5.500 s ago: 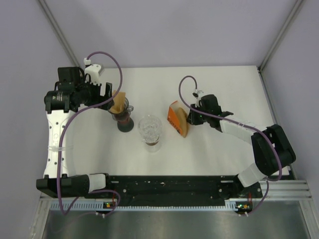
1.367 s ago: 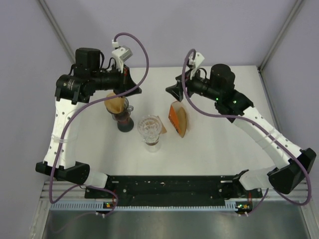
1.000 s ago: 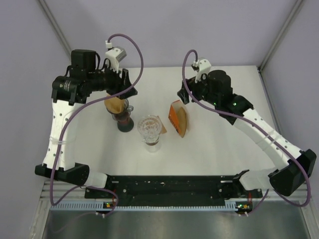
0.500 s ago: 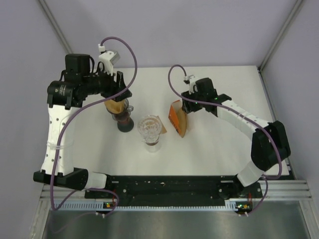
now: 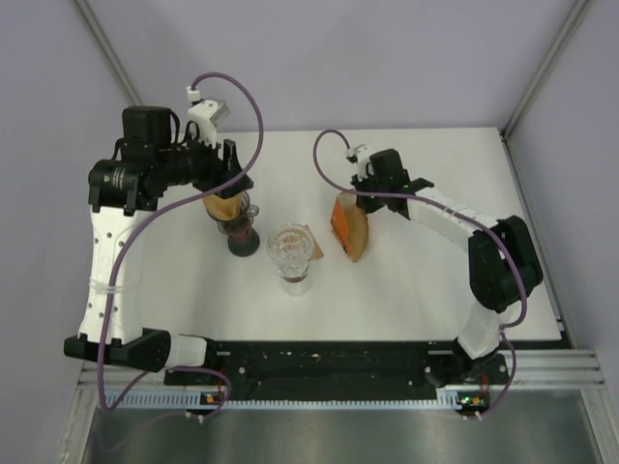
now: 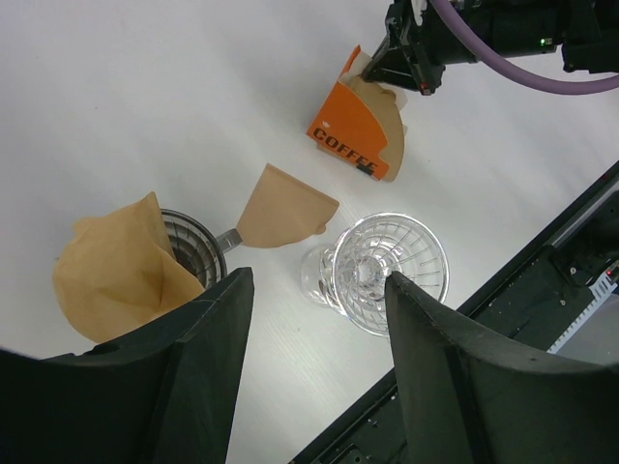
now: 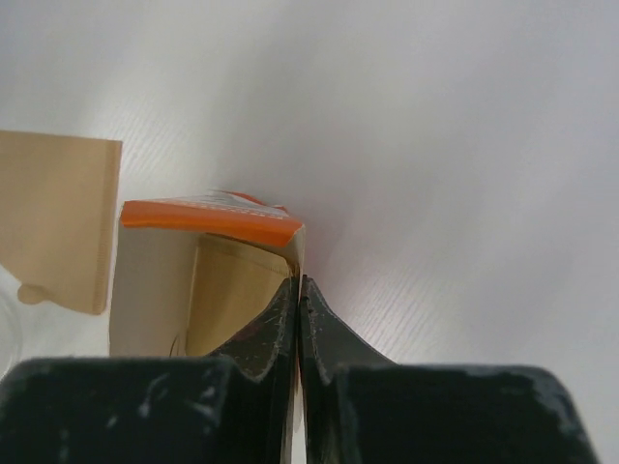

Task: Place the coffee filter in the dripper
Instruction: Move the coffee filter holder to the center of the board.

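Two arms over white table (image 5: 416,290). L arm stands up from its near-left base, forearm turned right. The left gripper (image 6: 317,282) hangs above dark dripper (image 5: 238,232), fingers spread, nothing btwn them. R arm bends at elbow, forearm reaching far-left. The right gripper (image 7: 299,282) is at far-right corner of orange box (image 5: 346,228), fingers pressed together; can't tell if box wall or paper is pinched. Box reads "COFFEE"; other print too small. Glass dripper (image 5: 290,249) stands centre. One coffee filter (image 5: 224,205) sits crooked in dark dripper, hiding part of rim. 2nd filter (image 6: 285,206) lies on table just beside glass dripper, box side.
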{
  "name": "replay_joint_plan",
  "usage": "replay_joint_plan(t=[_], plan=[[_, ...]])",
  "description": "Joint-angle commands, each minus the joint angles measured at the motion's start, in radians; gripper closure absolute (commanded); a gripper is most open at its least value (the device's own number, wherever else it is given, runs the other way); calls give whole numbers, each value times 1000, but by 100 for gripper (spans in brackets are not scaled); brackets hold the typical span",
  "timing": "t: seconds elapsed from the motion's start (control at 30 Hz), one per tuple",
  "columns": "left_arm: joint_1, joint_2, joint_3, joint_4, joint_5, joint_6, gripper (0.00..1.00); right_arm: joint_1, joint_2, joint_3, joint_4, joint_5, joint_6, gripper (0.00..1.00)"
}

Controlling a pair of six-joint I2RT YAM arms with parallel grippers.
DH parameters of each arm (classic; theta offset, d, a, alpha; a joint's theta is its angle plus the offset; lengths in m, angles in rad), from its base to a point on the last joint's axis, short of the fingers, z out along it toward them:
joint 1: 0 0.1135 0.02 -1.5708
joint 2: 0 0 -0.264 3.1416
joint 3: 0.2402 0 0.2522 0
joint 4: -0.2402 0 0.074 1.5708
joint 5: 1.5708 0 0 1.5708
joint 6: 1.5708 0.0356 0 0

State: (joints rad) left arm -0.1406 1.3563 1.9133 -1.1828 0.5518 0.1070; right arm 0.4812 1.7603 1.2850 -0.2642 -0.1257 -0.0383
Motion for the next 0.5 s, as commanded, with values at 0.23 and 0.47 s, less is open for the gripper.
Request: replay_joint_plan(t=[0.23, 0.47], plan=[[18, -37, -49, 17, -15, 31, 37, -205, -147, -87, 36, 253, -11, 100], [19, -37, -54, 15, -6, 40, 37, -259, -157, -102, 42, 253, -20, 91]])
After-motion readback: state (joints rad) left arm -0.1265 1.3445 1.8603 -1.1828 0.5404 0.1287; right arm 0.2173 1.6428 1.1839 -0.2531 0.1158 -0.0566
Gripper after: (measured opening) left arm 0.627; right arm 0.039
